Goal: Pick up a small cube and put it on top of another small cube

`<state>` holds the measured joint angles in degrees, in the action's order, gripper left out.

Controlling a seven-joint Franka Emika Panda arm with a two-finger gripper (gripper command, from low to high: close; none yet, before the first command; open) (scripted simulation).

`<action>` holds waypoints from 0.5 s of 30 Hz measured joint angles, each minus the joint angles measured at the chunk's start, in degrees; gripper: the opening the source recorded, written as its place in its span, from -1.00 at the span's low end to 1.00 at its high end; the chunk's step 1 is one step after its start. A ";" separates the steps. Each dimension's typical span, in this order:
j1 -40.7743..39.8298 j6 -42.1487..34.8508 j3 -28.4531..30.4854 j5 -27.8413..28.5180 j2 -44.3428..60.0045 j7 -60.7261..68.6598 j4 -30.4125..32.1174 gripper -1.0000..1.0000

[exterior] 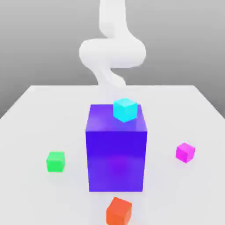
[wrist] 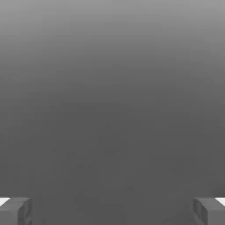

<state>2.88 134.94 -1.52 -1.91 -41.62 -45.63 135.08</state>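
Note:
The small cube (exterior: pixel 185 152), bright magenta-pink, rests on the white table at the exterior view's right. Another small cube (exterior: pixel 56 161), bright green and about the same size, sits on the table at the exterior view's left. The big purple block stands between them. My white arm (exterior: pixel 112 50) rises behind that block, far from both cubes. In the hand view my gripper (wrist: pixel 112 212) is open. Its two grey fingertips (wrist: pixel 17 211) stand wide apart with nothing between them, and only a plain grey background lies beyond.
A big purple block (exterior: pixel 116 154) stands mid-table with a small cyan cube (exterior: pixel 125 109) on its top. A small orange-red cube (exterior: pixel 119 211) lies near the front edge. The white table (exterior: pixel 35 114) stretches to both sides.

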 joint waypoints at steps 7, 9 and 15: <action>8.78 9.56 -6.28 -5.03 12.92 0.04 9.86 0.00; 11.12 12.18 -8.42 -6.07 16.42 -0.21 12.57 0.00; 17.59 20.15 -15.56 -7.64 26.98 -2.11 20.73 0.00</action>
<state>20.48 155.08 -17.08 -9.55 -14.64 -47.74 155.81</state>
